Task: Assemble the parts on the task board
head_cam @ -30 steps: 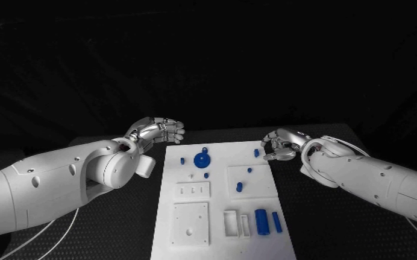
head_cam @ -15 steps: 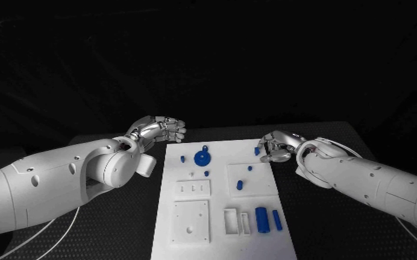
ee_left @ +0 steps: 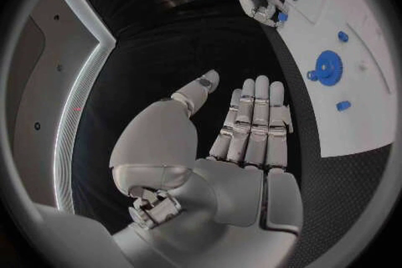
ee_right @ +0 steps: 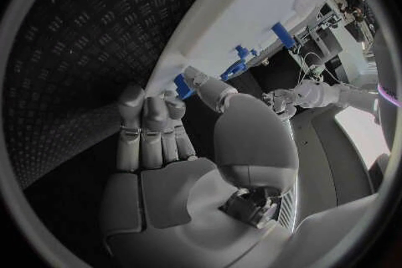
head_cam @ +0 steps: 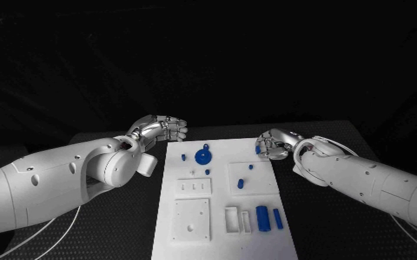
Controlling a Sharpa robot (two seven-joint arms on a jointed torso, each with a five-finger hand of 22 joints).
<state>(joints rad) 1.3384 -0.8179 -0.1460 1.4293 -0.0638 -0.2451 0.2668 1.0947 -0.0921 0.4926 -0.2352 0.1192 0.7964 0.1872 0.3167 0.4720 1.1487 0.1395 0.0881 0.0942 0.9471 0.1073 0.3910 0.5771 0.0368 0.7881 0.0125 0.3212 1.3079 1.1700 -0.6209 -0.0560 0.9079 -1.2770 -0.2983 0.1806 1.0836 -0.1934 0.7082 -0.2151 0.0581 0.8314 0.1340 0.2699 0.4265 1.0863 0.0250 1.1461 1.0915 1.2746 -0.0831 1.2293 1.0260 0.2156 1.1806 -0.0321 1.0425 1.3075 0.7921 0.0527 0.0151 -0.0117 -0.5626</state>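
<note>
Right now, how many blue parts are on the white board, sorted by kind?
Blue gear: 1
Long blue cylinders: 2
Small blue pegs: 5
Total: 8 blue parts

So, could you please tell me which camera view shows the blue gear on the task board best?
The left wrist view shows the blue gear best: its toothed rim and the small round part at its edge are plain against the white task board. The head view shows the gear from above, smaller. In the right wrist view I cannot pick it out with confidence.
</note>
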